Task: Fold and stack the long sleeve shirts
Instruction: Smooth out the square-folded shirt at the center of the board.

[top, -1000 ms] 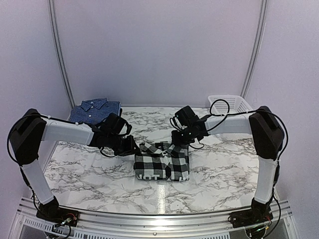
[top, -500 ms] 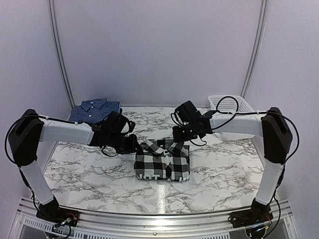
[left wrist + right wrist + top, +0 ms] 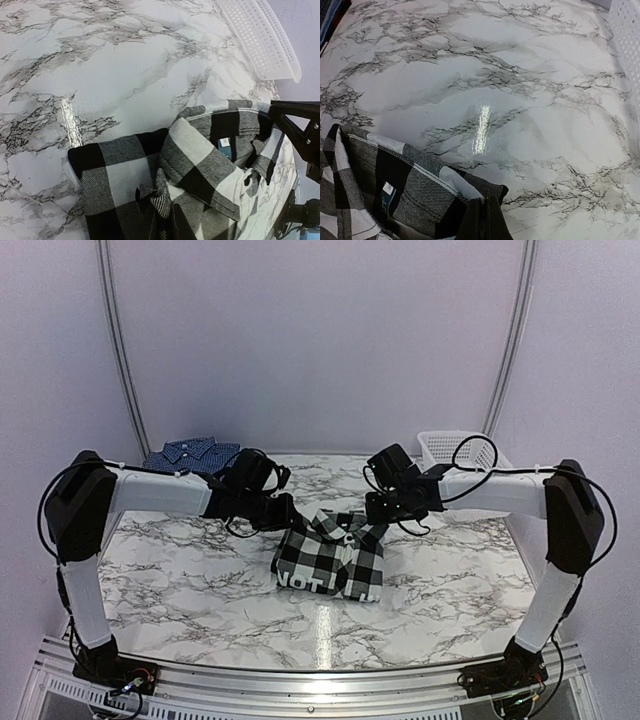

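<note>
Shirt (image 3: 330,562) far edge pinched: left hand (image 3: 284,514), right hand (image 3: 374,520).

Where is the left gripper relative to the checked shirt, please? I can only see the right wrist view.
Observer: The left gripper is at the far left corner of the checked shirt, opposite the right gripper at the far right corner.
Operator: Thank you. Does the shirt carry any marking that I cannot see?
Observer: Yes, white lettering runs along its near edge in the top view.
Operator: And what is the blue cloth in my top left corner?
Observer: It is a folded dark blue shirt, collar up, lying at the far left corner of the table.
</note>
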